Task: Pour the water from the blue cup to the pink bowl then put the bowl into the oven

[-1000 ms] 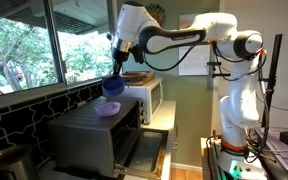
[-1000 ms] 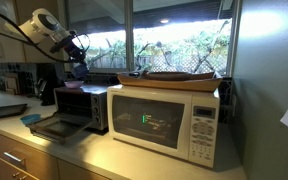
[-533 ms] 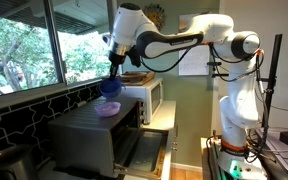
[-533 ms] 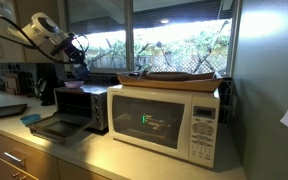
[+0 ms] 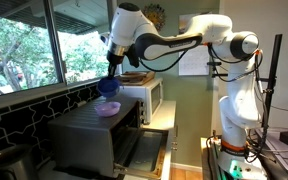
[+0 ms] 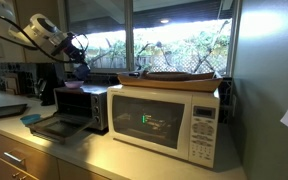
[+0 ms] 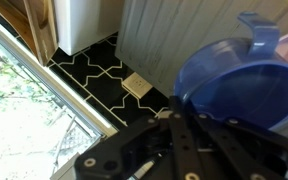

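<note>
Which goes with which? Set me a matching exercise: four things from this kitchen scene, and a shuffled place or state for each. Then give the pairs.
Things:
1. blue cup
2. pink bowl
3. oven
4. white microwave

Places or states:
A. sits on top of the oven
B. door shut, display dark
C. held in the gripper, above the bowl
D. door dropped open

Pairs: 1-C, 2-A, 3-D, 4-B

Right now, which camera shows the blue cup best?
The wrist view: the blue cup fills the right side, close up, its rim plain to see. In both exterior views it is only a small blue shape in the hand, far off, above the oven.
</note>
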Robot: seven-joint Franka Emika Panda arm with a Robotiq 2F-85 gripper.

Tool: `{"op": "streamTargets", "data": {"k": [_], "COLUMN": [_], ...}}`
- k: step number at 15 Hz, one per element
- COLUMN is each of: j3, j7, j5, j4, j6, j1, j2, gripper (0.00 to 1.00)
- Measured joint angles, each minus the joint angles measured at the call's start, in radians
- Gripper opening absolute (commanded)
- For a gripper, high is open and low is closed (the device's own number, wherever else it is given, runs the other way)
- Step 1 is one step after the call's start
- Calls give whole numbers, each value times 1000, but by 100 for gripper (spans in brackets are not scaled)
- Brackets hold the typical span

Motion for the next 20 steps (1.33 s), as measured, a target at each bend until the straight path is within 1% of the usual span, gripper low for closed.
{"op": "streamTargets", "data": {"k": [8,20], "j3": [0,1], "j7": [0,-18], "j5": [-55,-93], "j4": [0,0], "j6": [0,2], "j1": [16,41], "j2": [0,-1], "gripper": [1,1]}}
